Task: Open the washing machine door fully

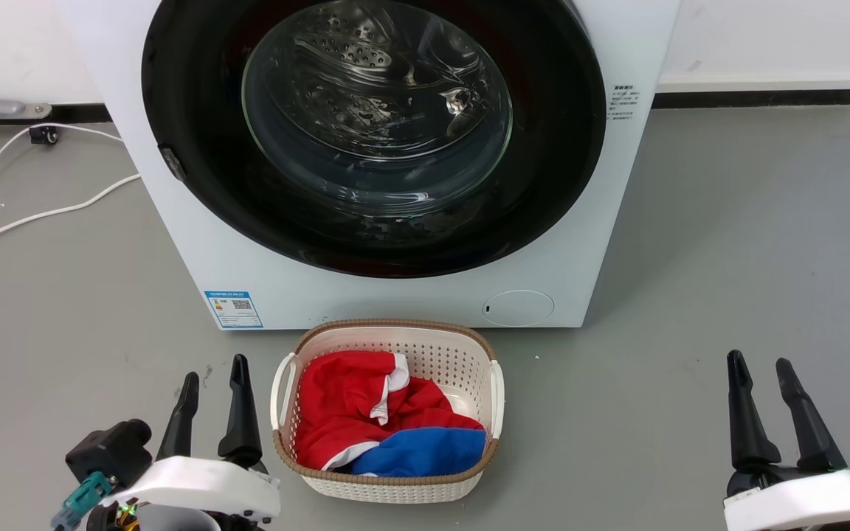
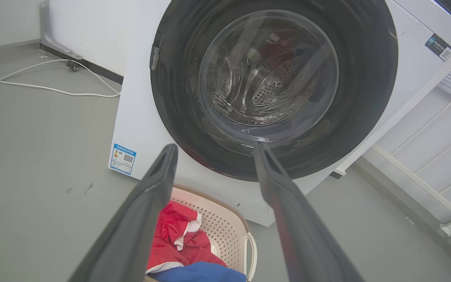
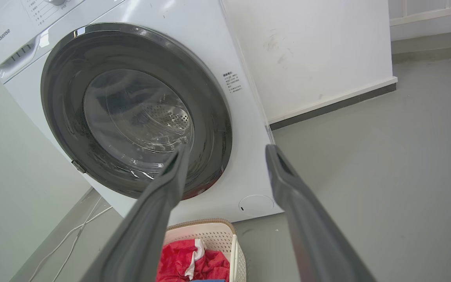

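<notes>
The white washing machine [image 1: 395, 295] stands straight ahead, its big glossy black washing machine door [image 1: 196, 133] lying flat against the front, closed. A clear glass bowl [image 1: 377, 103] at the centre shows the steel drum behind. A small latch tab [image 1: 172, 164] sits on the door's left rim. My left gripper [image 1: 212, 369] hovers open at lower left, well short of the machine. My right gripper [image 1: 762, 365] is open at lower right over bare floor. In the wrist views the washing machine door [image 2: 178, 105] [image 3: 61, 102] lies beyond the left gripper [image 2: 213, 150] and right gripper [image 3: 225, 150], both holding nothing.
A white laundry basket [image 1: 388, 487] with red and blue clothes stands on the grey floor just before the machine, between my grippers. White cables [image 1: 41, 214] trail across the floor at the left. A white rack [image 2: 444, 164] is to the machine's right in the left wrist view.
</notes>
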